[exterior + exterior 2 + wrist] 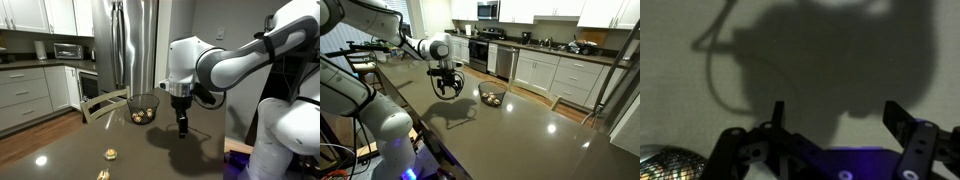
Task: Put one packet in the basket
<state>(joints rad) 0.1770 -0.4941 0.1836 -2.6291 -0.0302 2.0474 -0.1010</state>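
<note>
Looking at an exterior view, you have the jaws hanging just beside the basket (143, 108). It holds a few packets, while a loose packet (111, 153) lies well apart on the desk (150, 155). In an exterior view the basket (492, 95) is near the arm. On the wrist view the jaws stand apart, empty. I'd judge the pick still ahead.

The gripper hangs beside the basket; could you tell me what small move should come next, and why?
Probably move the gripper toward the nearer loose packet on the table. In the wrist view its fingers stand apart with only bare tabletop between them, so it holds nothing to drop into the basket yet.
</note>
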